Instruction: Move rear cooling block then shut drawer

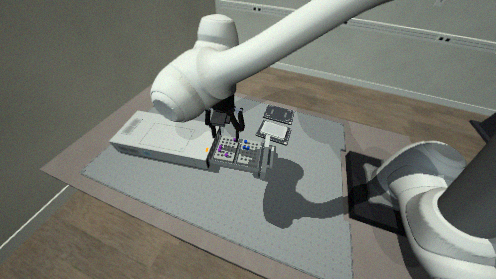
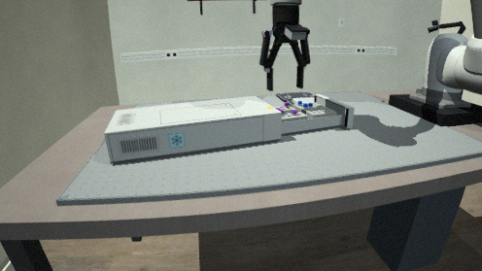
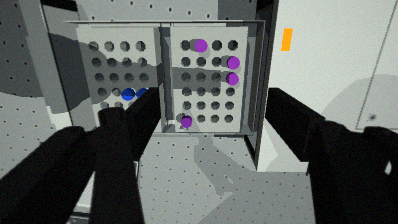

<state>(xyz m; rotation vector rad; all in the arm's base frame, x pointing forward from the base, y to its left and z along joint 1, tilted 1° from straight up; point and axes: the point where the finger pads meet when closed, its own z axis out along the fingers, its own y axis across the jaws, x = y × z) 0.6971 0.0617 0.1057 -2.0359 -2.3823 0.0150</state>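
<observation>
The white cooler COLD (image 1: 160,141) (image 3: 286,39) has its drawer (image 1: 237,154) pulled out, and its orange lamp is lit. The rear block (image 3: 209,80) lies flat in the drawer next to the cooler body and holds several purple tubes. The front block (image 3: 122,70), with blue tubes, lies nearer the handle (image 1: 267,161); my left finger hides part of it. My gripper (image 2: 285,85) is open and empty. It hangs well above the drawer, roughly over the rear block (image 1: 224,149). In the wrist view my gripper's fingers straddle the near end of the rear block from above.
Two deck slots lie beyond the drawer: the light D1 (image 1: 274,131) closest to it and the dark D2 (image 1: 279,114) behind. The robot's base (image 1: 440,204) stands at the right on a black plate. The grey mat stops short of the table's edges.
</observation>
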